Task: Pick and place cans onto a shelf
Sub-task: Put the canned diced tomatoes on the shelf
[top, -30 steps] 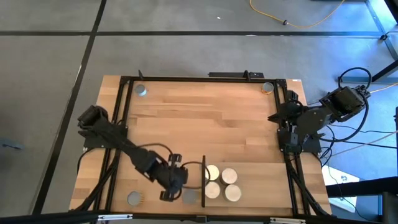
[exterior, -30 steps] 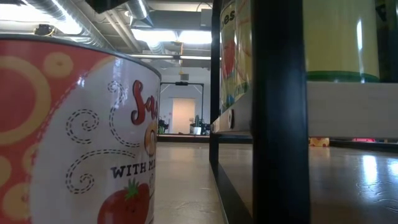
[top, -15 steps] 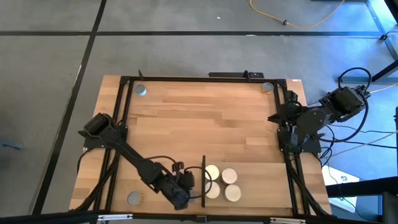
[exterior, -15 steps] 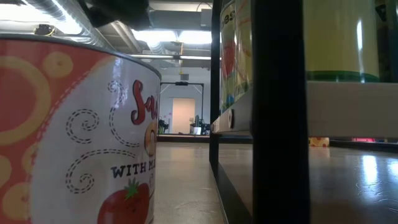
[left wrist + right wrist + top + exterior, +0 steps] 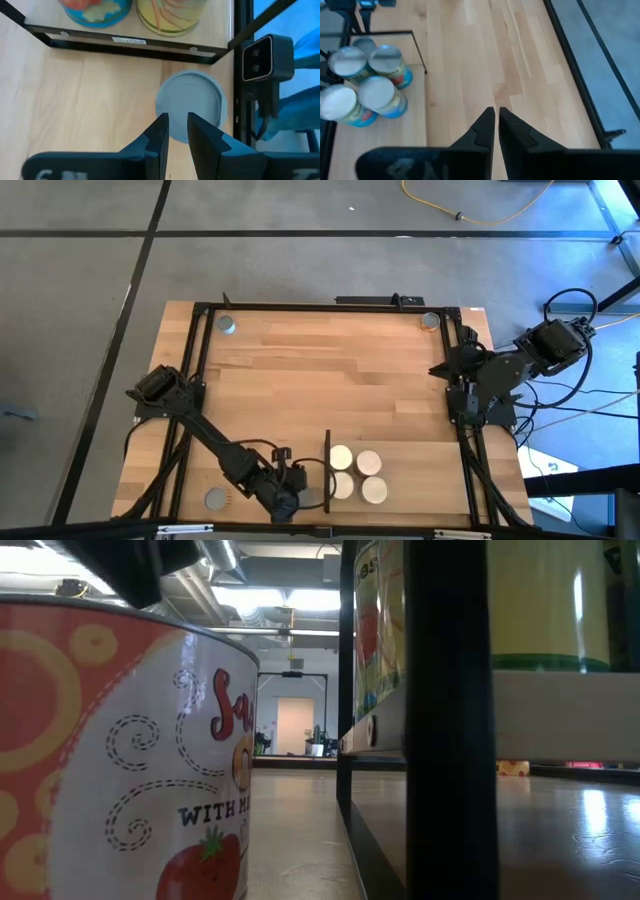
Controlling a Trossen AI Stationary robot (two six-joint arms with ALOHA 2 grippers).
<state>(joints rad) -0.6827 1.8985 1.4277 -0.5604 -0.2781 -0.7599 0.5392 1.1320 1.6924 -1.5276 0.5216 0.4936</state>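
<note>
High view: the left end effector (image 5: 300,498) has swung down toward the near edge of the tabletop (image 5: 330,380) over the last second, moving from a spot farther back and left to just left of the shelf (image 5: 328,472), whose black upright edge separates it from the four cans already placed (image 5: 357,475). In the left wrist view its fingers (image 5: 159,134) stand a narrow gap apart, not clamped on anything, and hang over the rim of a grey-topped can (image 5: 191,104) that stands on the tabletop just outside the shelf's black frame, beside the low camera's mount. In the low view that can (image 5: 120,760), red with a tomato label, fills the left of the picture, and a dark part of the arm has come in above it. This reads as an approach to the next pick: the fingers look too close together to straddle the can, so they would likely need to spread before descending. Another grey-topped can (image 5: 215,499) waits at the near left, and two more (image 5: 226,325) sit at the far corners. The right end effector (image 5: 494,117), fingers nearly together and holding nothing, is parked at the right edge.
</note>
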